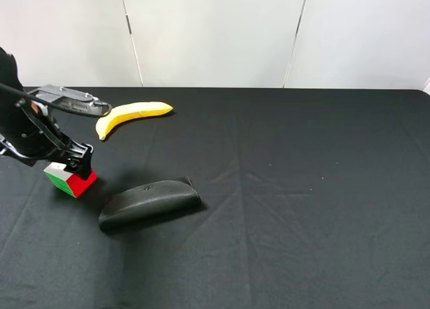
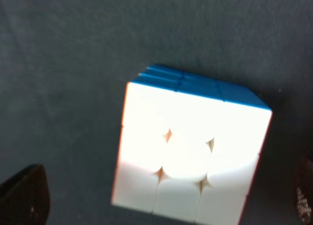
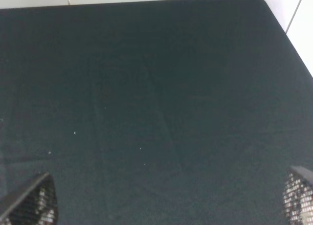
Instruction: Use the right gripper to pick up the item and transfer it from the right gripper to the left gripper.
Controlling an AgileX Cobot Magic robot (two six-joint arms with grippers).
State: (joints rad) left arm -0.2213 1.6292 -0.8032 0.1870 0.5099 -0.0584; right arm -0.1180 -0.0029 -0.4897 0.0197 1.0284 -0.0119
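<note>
Small 3x3 puzzle cube (image 1: pixel 71 180) with white, green, red and blue faces sits on black tablecloth (image 1: pixel 302 188) at left of the frame. Left gripper (image 2: pixel 166 200) hangs over it, jaws wide, gripping nothing. Right gripper (image 3: pixel 171 198) spread wide above bare cloth.

Puzzle cube (image 1: pixel 70 181) on black cloth, white face up, tilted

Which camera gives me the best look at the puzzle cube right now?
The left wrist view: the puzzle cube fills the picture, its white face and blue side clear, though overexposed. The exterior high view shows it small, partly hidden under the left gripper, with green and red faces visible. The right wrist view shows only black table.
</note>
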